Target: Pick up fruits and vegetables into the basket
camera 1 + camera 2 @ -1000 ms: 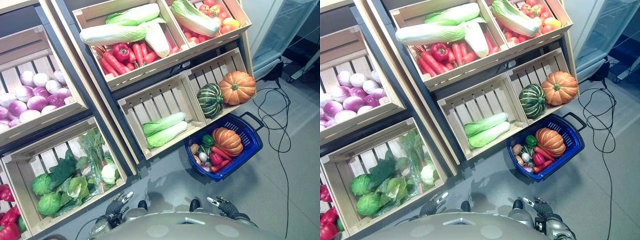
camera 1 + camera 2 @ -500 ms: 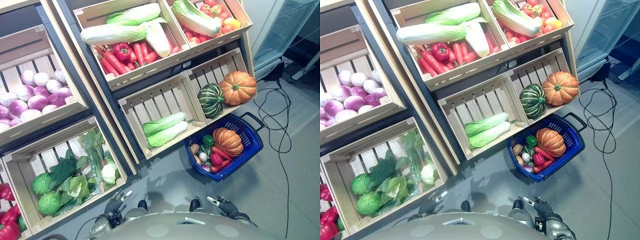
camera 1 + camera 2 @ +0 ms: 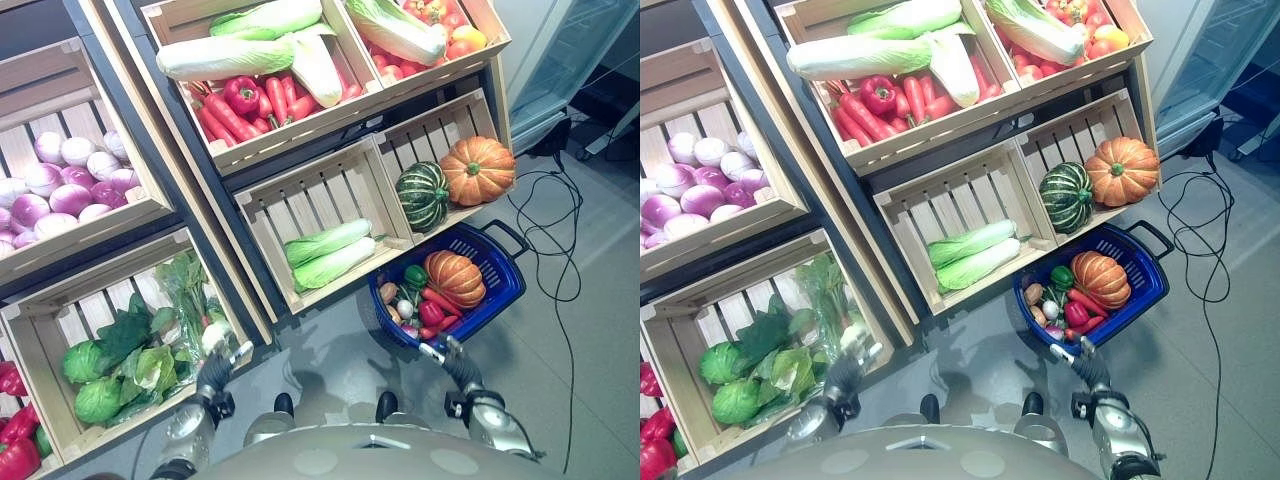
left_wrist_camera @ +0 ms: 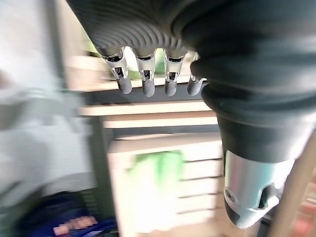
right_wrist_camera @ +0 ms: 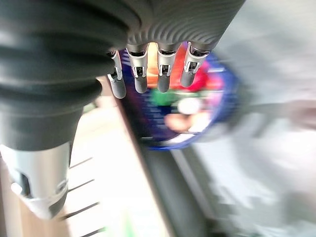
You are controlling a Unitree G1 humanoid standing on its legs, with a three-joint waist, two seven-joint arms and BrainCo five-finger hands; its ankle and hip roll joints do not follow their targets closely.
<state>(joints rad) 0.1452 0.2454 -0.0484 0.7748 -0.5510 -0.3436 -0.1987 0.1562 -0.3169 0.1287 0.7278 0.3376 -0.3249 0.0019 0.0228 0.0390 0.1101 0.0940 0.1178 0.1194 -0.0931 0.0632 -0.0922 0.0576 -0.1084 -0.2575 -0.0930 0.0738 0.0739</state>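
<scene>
A blue basket (image 3: 503, 262) with a black handle stands on the floor at the right, below the shelves. In it lie an orange pumpkin (image 3: 455, 277), a green pepper (image 3: 415, 276), carrots, a red pepper and small round vegetables. My right hand (image 3: 458, 368) hovers just in front of the basket's near rim, fingers (image 5: 148, 74) straight and empty. My left hand (image 3: 213, 368) is held up in front of the lower left crate's corner, near the leafy greens (image 3: 190, 300), fingers (image 4: 143, 81) straight, holding nothing.
Wooden crates fill the slanted shelves: two napa cabbages (image 3: 325, 252) in the middle, a striped green squash (image 3: 422, 196) and orange pumpkin (image 3: 477, 170) to the right, carrots and red peppers (image 3: 240, 100) above, onions (image 3: 70, 180) and cabbages (image 3: 110, 365) at left. Grey floor lies right of the basket.
Both hands have risen forward from low by my body: the left towards the leafy-greens crate, the right up to the basket's near rim. The camera has shifted slightly.
</scene>
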